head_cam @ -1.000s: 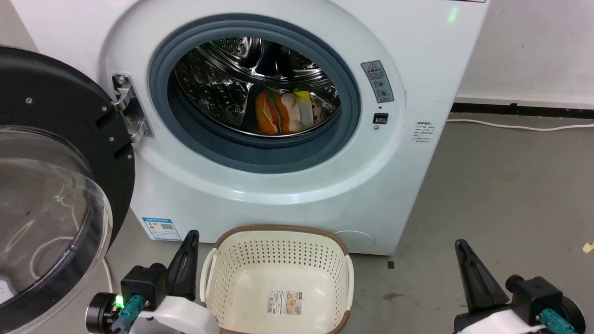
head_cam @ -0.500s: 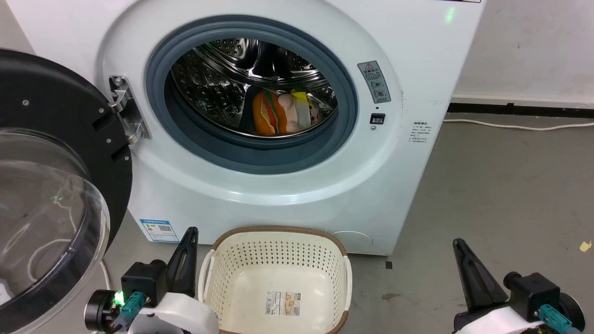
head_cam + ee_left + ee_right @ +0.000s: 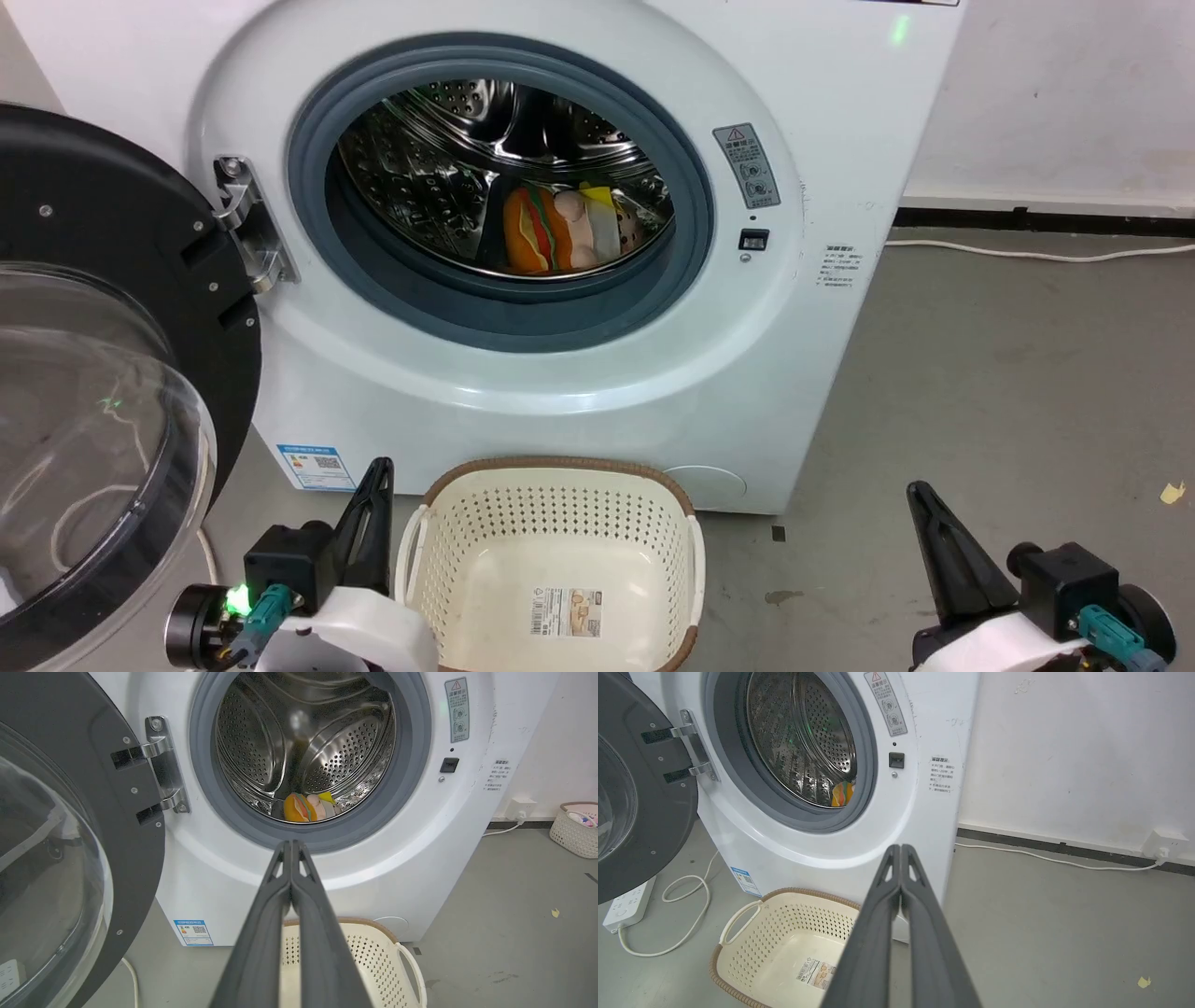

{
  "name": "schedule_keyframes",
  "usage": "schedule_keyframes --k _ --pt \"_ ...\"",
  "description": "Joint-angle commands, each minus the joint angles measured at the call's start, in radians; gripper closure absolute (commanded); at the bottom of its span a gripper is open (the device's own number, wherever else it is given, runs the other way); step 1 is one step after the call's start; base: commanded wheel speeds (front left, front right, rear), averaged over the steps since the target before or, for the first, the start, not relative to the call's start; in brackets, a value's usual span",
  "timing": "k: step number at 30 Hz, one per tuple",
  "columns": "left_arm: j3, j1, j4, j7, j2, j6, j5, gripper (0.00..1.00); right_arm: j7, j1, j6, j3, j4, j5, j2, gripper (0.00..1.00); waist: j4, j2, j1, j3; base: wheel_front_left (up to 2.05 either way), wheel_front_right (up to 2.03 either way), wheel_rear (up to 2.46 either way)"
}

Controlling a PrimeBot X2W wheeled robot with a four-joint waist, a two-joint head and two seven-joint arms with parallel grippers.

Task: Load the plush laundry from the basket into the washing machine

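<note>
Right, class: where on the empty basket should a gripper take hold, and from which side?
Probably the white side handle nearest the left gripper, approached from the basket's left: that loop stands clear of the perforated wall, leaving a gap for one finger.

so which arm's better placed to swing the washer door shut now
Left, probably. The open door hangs on the robot's left, close beside the left gripper; the right gripper sits beyond the basket, farther off. Both are shut and empty.
</note>
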Motion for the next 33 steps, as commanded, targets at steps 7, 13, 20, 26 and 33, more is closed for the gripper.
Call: schedule_keyframes --k 7,13,20,26,33 --pt "0.022 0.017 -0.016 0.018 -0.017 -0.009 0.033 1.0 0.017 -0.022 0.0 -0.005 -0.008 -0.014 0.0 1.0 -0.004 0.0 0.0 -0.001 0.0 0.0 0.0" --pt "0.037 0.018 -0.023 0.03 -0.029 -0.014 0.052 1.0 0.029 -0.026 0.0 -0.007 -0.009 -0.02 0.0 1.0 -0.007 0.0 0.0 -0.002 0.0 0.0 0.0" --pt "0.054 0.021 -0.031 0.044 -0.043 -0.019 0.074 1.0 0.043 -0.03 0.0 -0.009 -0.011 -0.027 0.0 1.0 -0.01 0.0 0.0 -0.004 0.0 0.0 0.0" --pt "0.069 0.023 -0.038 0.056 -0.054 -0.023 0.094 1.0 0.056 -0.034 0.0 -0.011 -0.012 -0.033 0.0 1.0 -0.013 0.0 0.0 -0.005 0.0 0.0 0.0" --pt "0.086 0.025 -0.046 0.07 -0.068 -0.029 0.116 1.0 0.07 -0.038 0.001 -0.013 -0.014 -0.039 0.0 1.0 -0.017 0.0 0.0 -0.006 0.0 0.0 0.0"
